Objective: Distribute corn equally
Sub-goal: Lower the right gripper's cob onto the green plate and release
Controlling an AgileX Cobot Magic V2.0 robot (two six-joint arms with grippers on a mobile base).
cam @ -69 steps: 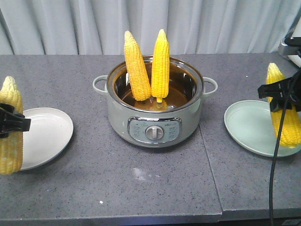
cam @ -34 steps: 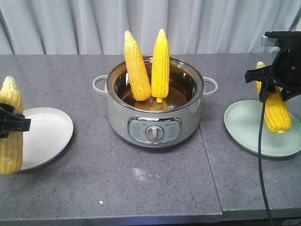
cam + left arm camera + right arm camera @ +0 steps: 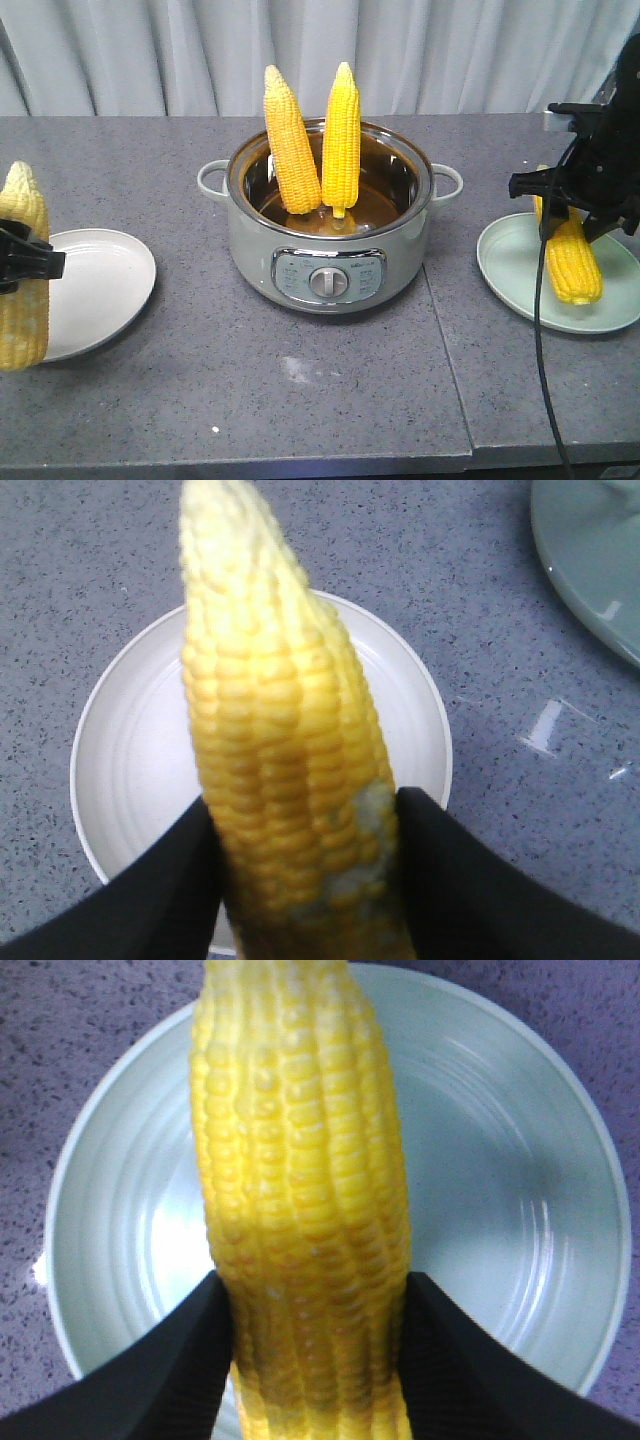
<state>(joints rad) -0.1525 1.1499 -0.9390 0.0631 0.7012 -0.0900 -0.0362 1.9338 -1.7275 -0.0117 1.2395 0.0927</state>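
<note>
Tapered yellow corn cob [image 3: 573, 265] clamped in black right gripper [image 3: 315, 1360], tilted over pale green round plate [image 3: 505, 262]; second cob [image 3: 22, 300] likewise in black left gripper [image 3: 300, 880] at edge of white round plate [image 3: 110, 290] — two more cobs [image 3: 292, 140] upright in grey electric pot [image 3: 300, 240]. Lower each flat at plate centre, clear of rims; open grey tabletop [image 3: 300, 400] all round.

Pot [image 3: 329, 250] and upright corn [image 3: 341, 140] block the middle; front counter [image 3: 300, 400] lies open.

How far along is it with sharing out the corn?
Nothing is set down yet. The left gripper holds one cob over the white plate; the right gripper holds another cob over the green plate. Left to do: release both, then share out the two cobs standing in the pot.
</note>
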